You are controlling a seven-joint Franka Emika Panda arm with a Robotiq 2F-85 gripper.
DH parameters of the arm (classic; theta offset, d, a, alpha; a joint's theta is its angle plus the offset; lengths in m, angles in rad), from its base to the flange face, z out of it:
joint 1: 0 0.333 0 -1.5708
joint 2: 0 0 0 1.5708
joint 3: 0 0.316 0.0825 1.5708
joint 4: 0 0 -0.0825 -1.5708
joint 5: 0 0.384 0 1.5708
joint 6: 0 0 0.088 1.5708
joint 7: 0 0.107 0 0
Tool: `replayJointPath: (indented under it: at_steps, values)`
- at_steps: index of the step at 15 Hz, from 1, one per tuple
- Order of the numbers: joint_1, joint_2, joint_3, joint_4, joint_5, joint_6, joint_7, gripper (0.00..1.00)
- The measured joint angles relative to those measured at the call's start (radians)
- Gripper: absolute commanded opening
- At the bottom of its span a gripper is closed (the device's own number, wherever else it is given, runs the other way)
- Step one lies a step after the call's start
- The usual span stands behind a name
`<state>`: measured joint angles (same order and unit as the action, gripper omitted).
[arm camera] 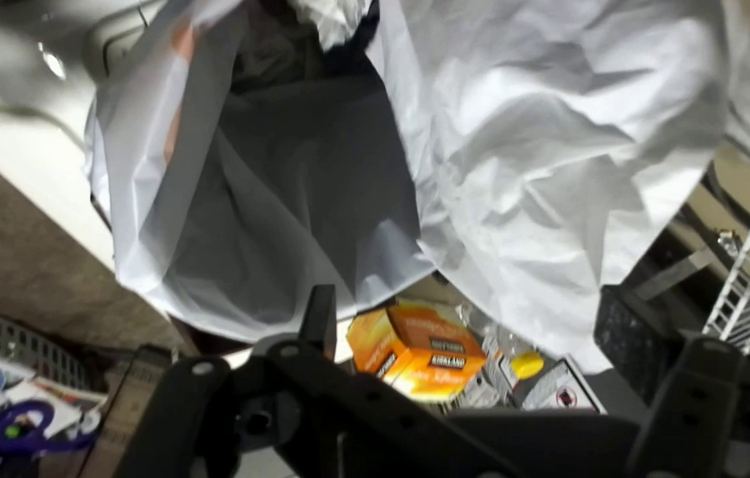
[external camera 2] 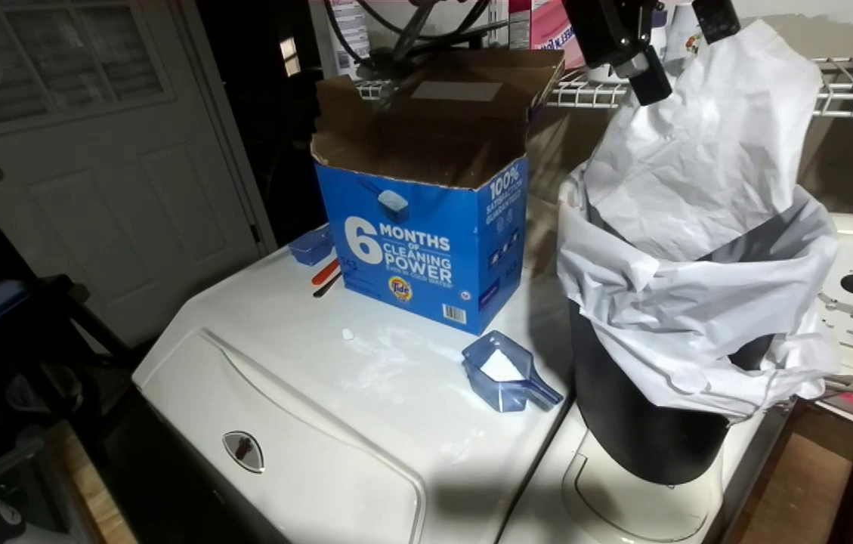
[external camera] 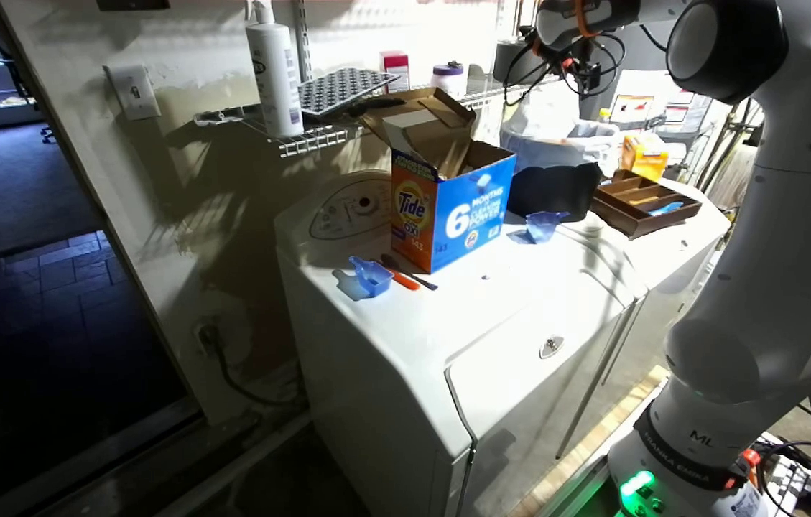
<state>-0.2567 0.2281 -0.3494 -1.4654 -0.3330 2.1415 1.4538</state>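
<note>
"White crumpled sheet (external camera 2: 713, 143): where?"
"In an exterior view, two o'clock, sticking up from a lined black bin (external camera 2: 634, 423)."
"And the gripper (external camera 2: 685, 53)?"
"Near the sheet's top, fingers spread apart."

The smooth white arm (external camera: 782, 251) has a black hand (arm camera: 471, 318) with round screws (arm camera: 202, 367).

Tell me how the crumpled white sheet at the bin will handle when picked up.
The crumpled white sheet probably bends easily: creases cover it. It looks light for its size, with thin edges. Lifting it might tug the bin liner, since they appear to touch.
</note>
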Motion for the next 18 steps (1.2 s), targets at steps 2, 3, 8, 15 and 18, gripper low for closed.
replayJointPath:
  at_steps: [2,3,8,15,18]
  values:
    - [0.003,-0.002,-0.003,0.001,-0.012,-0.003,0.018,1.0]
    - [0.005,-0.003,-0.004,0.003,-0.03,-0.011,0.021,1.0]
    - [0.03,-0.023,0.01,-0.004,-0.03,-0.029,0.043,1.0]
    - [0.013,-0.015,0.024,-0.069,0.109,-0.198,-0.057,1.0]
    - [-0.01,0.029,0.023,-0.113,0.118,-0.278,-0.111,1.0]
